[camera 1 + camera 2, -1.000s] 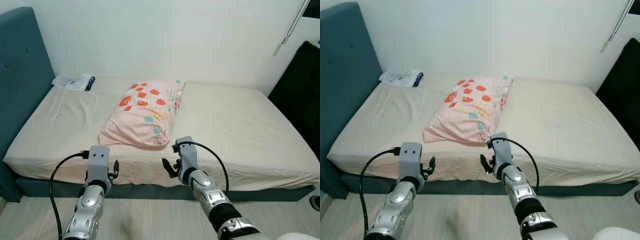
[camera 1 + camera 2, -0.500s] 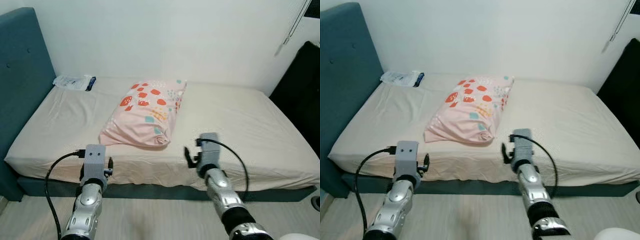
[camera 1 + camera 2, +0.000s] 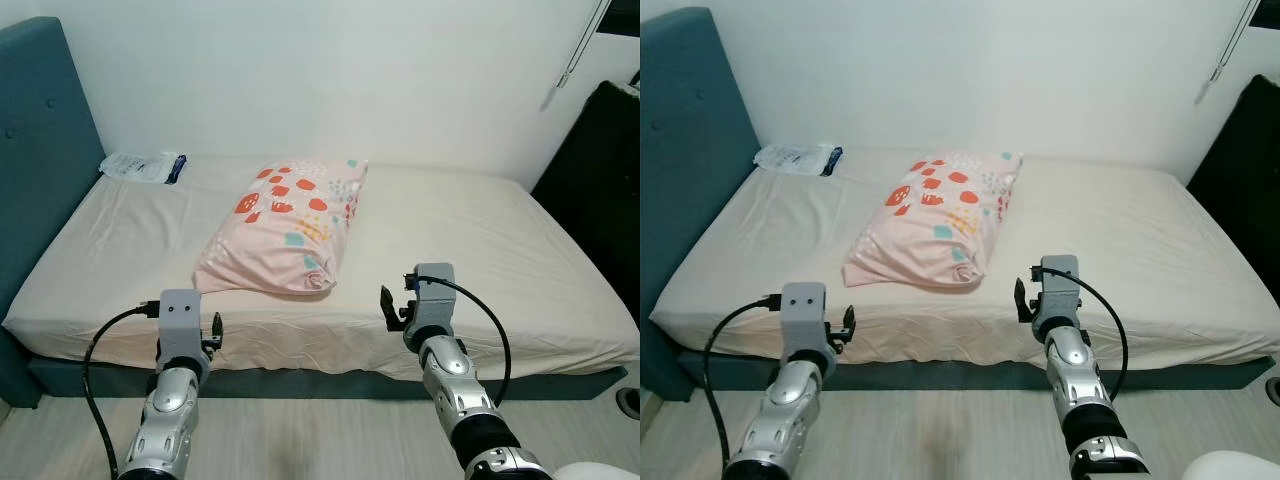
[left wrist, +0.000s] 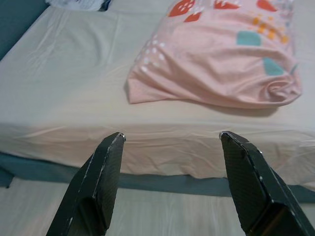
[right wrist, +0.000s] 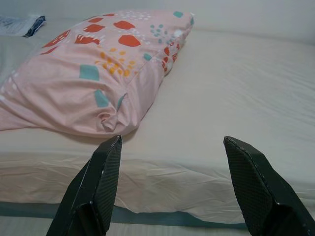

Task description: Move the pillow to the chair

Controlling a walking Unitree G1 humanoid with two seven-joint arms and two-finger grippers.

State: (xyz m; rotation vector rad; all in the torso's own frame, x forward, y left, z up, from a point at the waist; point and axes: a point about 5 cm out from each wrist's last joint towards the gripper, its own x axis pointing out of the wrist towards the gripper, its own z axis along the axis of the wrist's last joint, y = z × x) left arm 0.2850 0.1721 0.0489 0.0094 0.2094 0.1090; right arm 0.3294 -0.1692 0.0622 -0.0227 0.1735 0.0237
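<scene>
Pillow [image 3: 283,229] lies on the bed [image 3: 520,270], ahead of both grippers and between them, well apart from each. Its long axis runs away from the robot, slightly angled toward the right at the far end; the bunched near end faces the bed edge. Left gripper [image 4: 171,138] and right gripper [image 5: 170,141] hover at the near bed edge, fingers spread wide, holding nothing. Left gripper looks a bit nearer the pillow's near corner. Count: one pillow, one bed, one small packet [image 3: 143,165] by the headboard [image 3: 40,130], two grippers.
</scene>
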